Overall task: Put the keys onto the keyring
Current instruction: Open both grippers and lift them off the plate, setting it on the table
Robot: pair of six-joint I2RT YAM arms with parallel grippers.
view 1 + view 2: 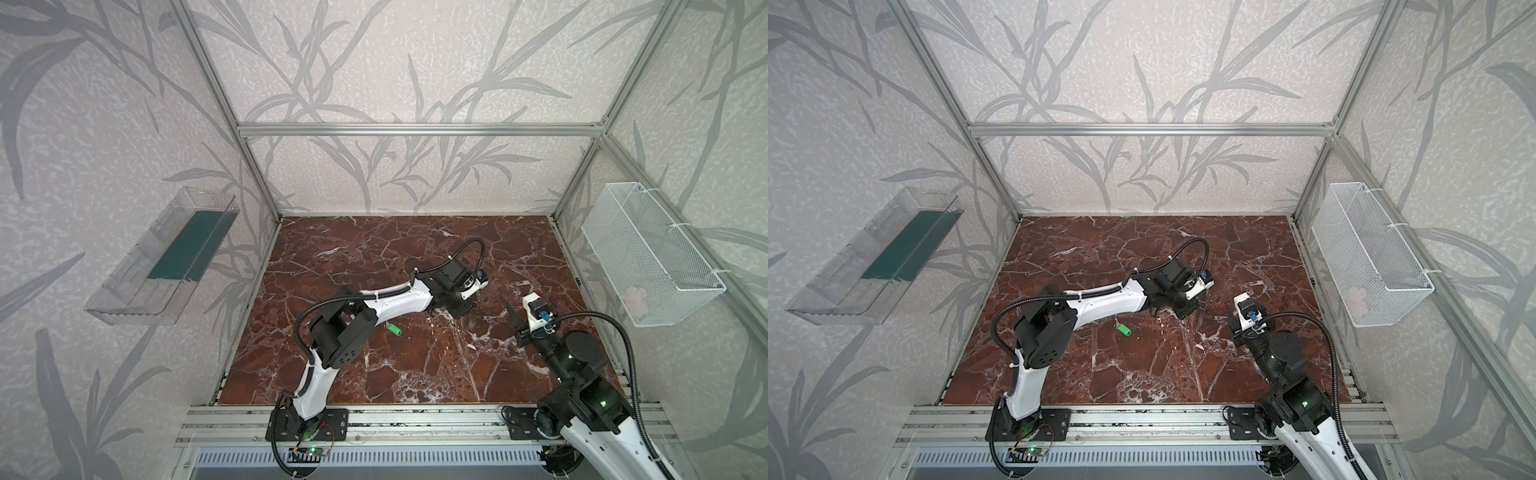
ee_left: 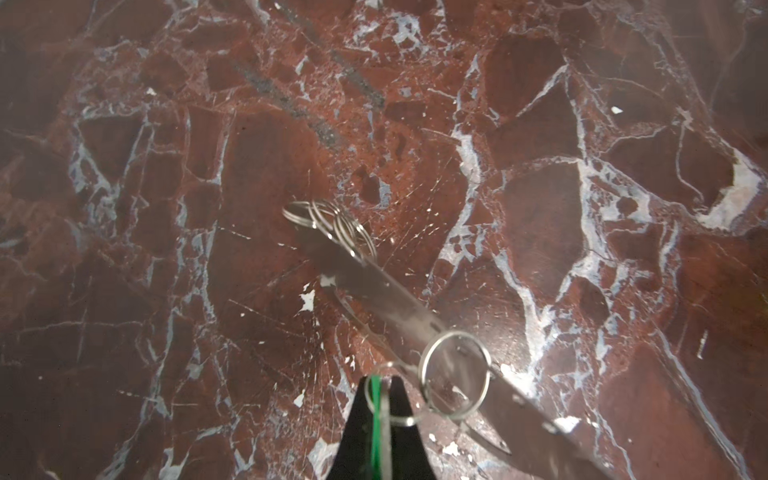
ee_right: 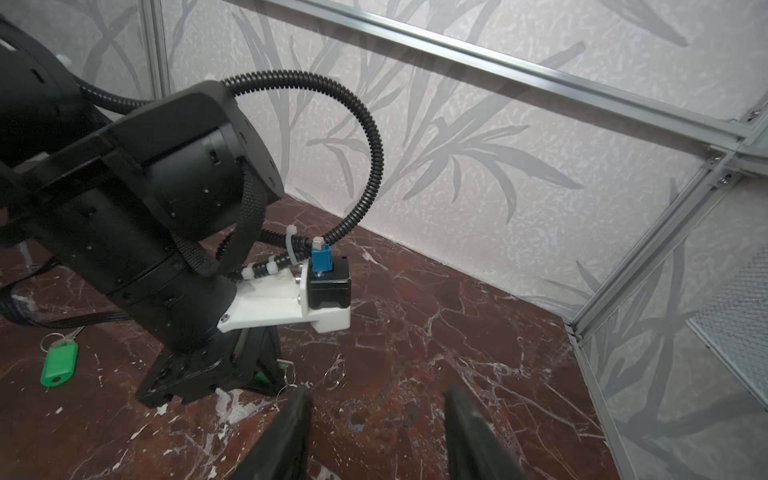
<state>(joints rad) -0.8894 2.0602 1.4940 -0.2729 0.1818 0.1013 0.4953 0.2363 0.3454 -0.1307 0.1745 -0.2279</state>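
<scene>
**1 key in hand at the keyring, 1 waiting on the table**

My left gripper (image 2: 376, 415) is pressed together on a bright-green oblong plastic key tag (image 2: 376, 409), seen edge-on between the black fingertips, its small wire loop (image 2: 388, 399) sticking out. Just beside it lies the flat grey metal keyring plate (image 2: 395, 299), running away across the red-brown marble tabletop (image 2: 166, 249), with a larger split ring (image 2: 455, 374) near my tips and a cluster of rings (image 2: 332, 226) at its far end. The view is blurred, so I cannot tell whether the loop is threaded onto the ring.

My right gripper (image 3: 378, 432) is spread and empty, hovering to the right of the left one.

The second bright-green key tag (image 1: 393, 330) lies flat, left of and nearer than my left gripper.

I judge I am threading key 1. Next I should check the link, steady the plate with the right gripper, then fetch key 2.
</scene>
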